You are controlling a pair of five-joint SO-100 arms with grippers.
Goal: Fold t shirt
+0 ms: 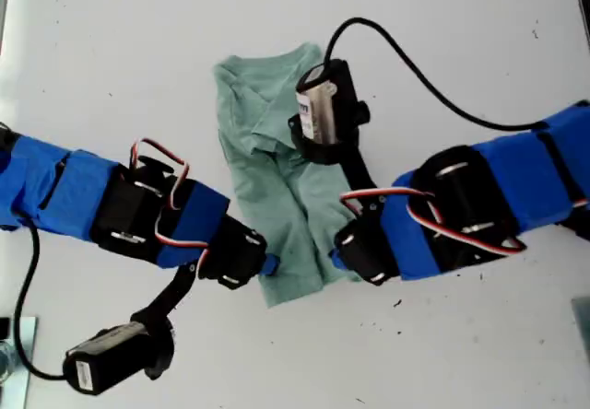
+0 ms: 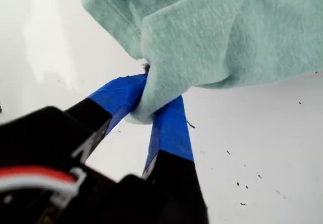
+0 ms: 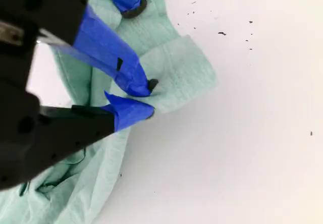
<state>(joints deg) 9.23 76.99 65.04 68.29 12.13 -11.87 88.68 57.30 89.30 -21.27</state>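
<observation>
Arm at the exterior view's left: wrapped in blue tape, it reaches in from that edge toward the middle of the white table (image 1: 138,40). Its wrist camera (image 1: 106,358) hangs over bare table near the exterior view's lower left.

My first hand (image 1: 267,264): it is at the end of this arm, at the t shirt's lower corner on the exterior view's left. The first wrist view shows its two blue-taped jaws (image 2: 157,95) drawn together on a bunched pinch of the cloth. The rest of the garment spreads away beyond the tips.

T shirt (image 1: 277,179): pale green and wrinkled, it lies on the table in the middle of the exterior view, between the two arms. It is gathered into a narrow, long shape, with the neckline toward the top of that view and the hem toward the bottom.

My second hand (image 1: 337,260): it is at the t shirt's lower edge on the exterior view's right, near my first hand but apart from it. In the second wrist view its taped tips (image 3: 146,99) are nearly together, with a fold of hemmed cloth (image 3: 186,67) clamped between them.

Arm at the exterior view's right: also blue-taped, it comes in from that edge. Its wrist camera (image 1: 318,110) sits above the upper part of the t shirt, and a black cable (image 1: 415,73) loops from it across the table.
</observation>
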